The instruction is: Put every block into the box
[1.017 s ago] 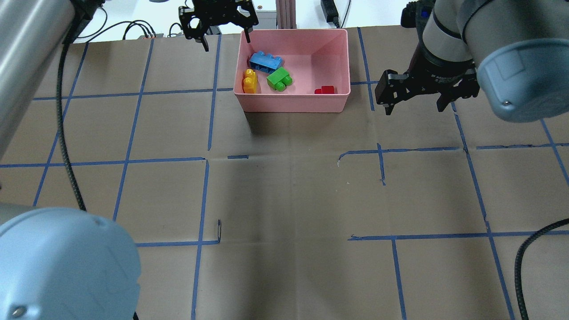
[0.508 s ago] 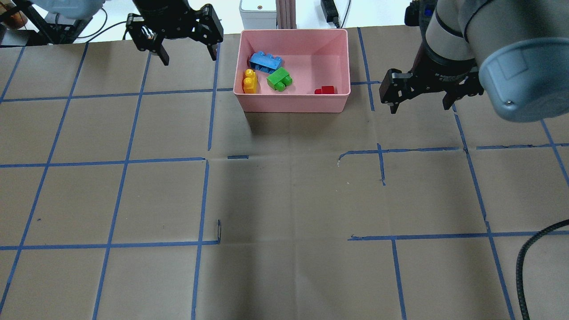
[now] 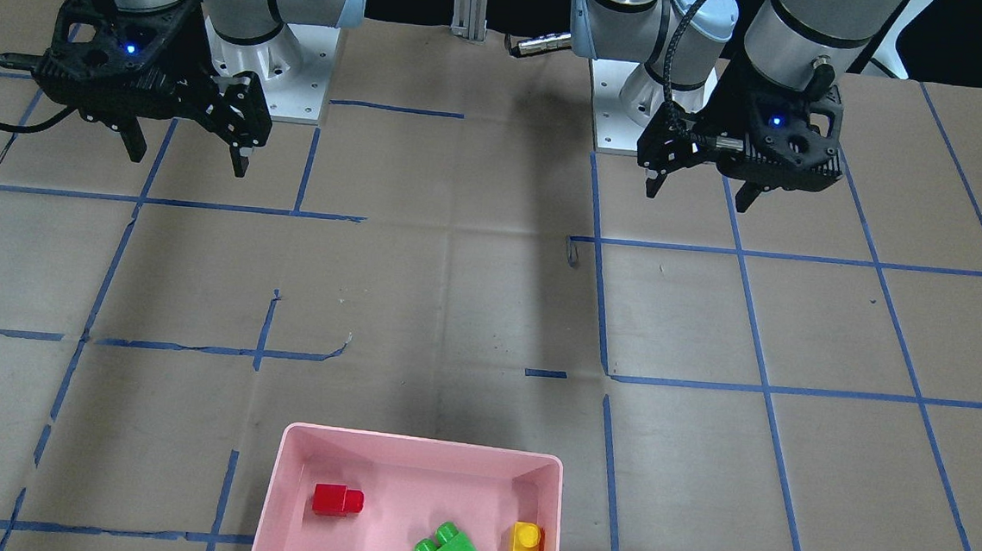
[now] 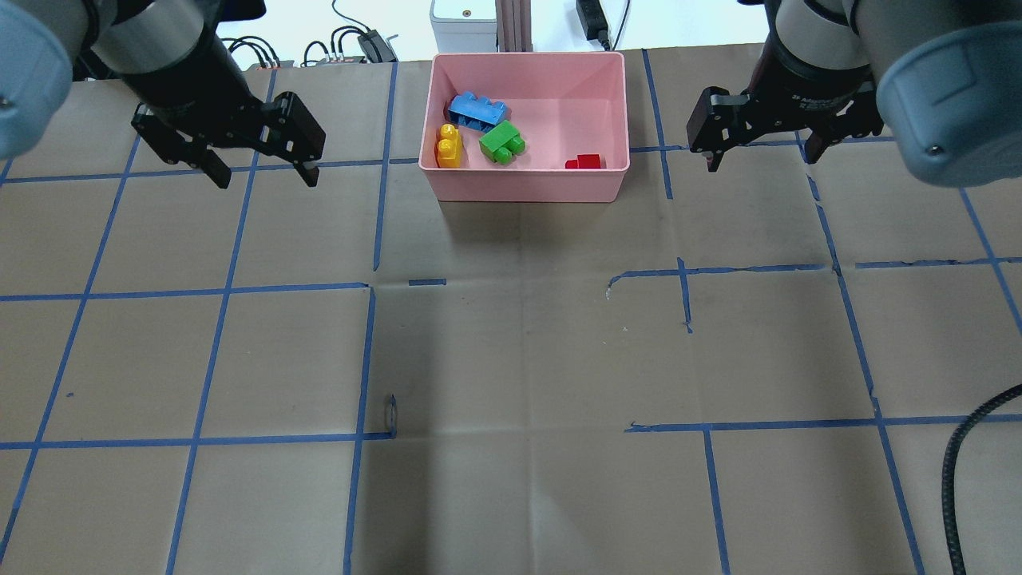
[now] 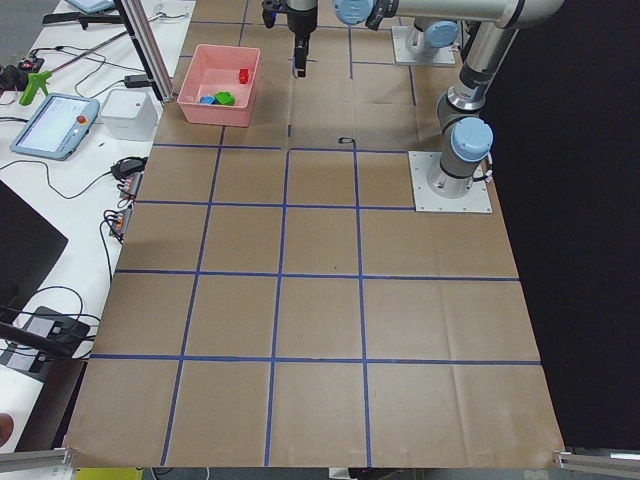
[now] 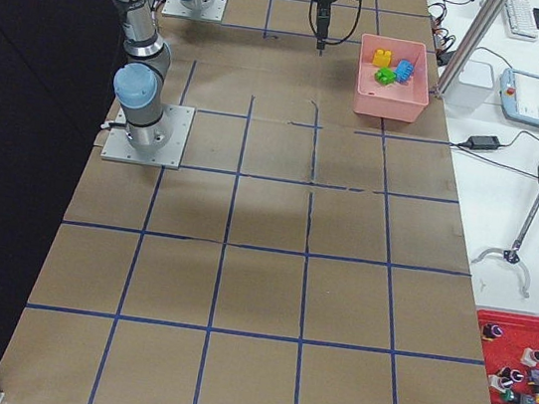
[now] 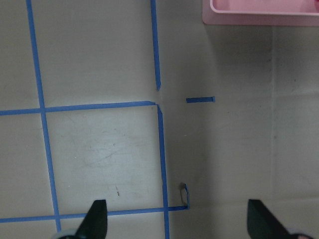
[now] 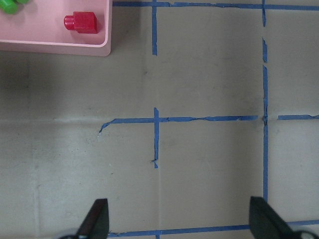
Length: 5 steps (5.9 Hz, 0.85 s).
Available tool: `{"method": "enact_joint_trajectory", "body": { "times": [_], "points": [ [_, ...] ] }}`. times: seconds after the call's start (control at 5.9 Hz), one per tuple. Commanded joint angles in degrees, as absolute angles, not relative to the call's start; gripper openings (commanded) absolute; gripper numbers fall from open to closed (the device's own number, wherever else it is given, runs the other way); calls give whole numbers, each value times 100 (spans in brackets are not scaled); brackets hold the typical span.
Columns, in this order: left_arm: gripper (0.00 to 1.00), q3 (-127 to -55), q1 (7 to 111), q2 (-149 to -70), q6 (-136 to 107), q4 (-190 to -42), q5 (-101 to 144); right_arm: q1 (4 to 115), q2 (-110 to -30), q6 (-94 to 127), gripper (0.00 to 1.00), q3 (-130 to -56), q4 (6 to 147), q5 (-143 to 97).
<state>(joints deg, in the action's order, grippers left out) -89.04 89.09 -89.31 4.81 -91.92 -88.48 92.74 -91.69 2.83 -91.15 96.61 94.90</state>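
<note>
The pink box (image 4: 527,190) stands at the far middle of the table. In it lie the blue block (image 4: 477,111), yellow block (image 4: 449,146), green block (image 4: 502,142) and red block (image 4: 585,162). My left gripper (image 4: 265,177) hangs open and empty above the table, left of the box. My right gripper (image 4: 760,160) hangs open and empty, right of the box. In the front-facing view the left gripper (image 3: 697,197) and right gripper (image 3: 188,162) both stand well apart from the box (image 3: 287,469). The right wrist view shows the red block (image 8: 83,22) in the box corner (image 8: 50,49).
Brown paper with a blue tape grid (image 4: 371,287) covers the table. A white device (image 4: 463,12), a metal post and cables stand behind the box. Beside the table lie a tablet (image 5: 55,125) and a red parts tray (image 6: 515,382).
My left gripper has moved from the box's far left corner to the left and toward the robot. My right gripper has risen slightly. Both stay open; the blocks have not moved.
</note>
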Motion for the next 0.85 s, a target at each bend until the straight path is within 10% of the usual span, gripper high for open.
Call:
{"method": "enact_joint_trajectory", "body": {
  "times": [0.0, 0.68],
  "points": [
    [100, -8939, 8947, -8895, 588, -9185, -8851, 9264, -9158, 273, 100, -9193, 9642, 9483],
    [100, -8763, 8947, -9000, 615, -9176, -8868, 9272, -9167, 272, 100, -9211, 9633, 9466]
  ]
}}
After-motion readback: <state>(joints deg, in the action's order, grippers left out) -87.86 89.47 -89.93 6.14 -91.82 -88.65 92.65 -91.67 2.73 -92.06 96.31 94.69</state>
